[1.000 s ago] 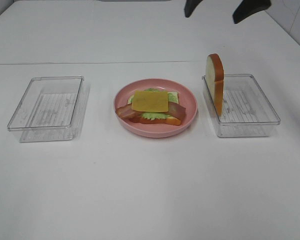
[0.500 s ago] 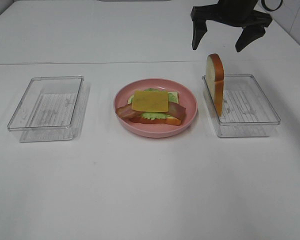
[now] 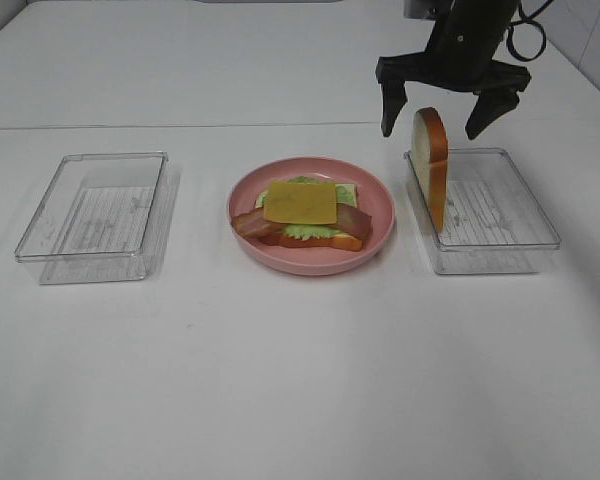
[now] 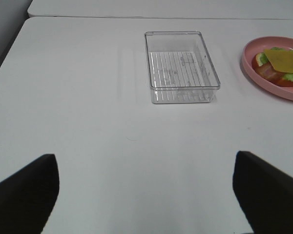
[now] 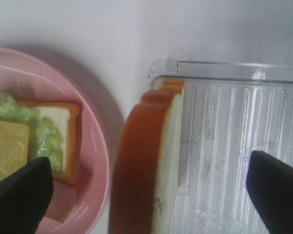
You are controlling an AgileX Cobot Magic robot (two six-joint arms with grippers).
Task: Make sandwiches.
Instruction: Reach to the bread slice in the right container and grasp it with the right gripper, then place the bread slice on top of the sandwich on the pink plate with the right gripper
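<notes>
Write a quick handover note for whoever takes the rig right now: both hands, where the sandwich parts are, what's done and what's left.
Right hand: open, empty, above the upright bread slice, one finger on each side, not touching it.
Left hand: open, empty, above bare table, away from the parts.
Pink plate: bottom bread slice, lettuce, bacon strips, cheese square on top.
The upright slice stands on edge against the plate-side wall of the right tray. Left tray holds nothing.
Done: stack built up to the cheese.
Left: grasp the upright slice and lay it over the cheese.
</notes>
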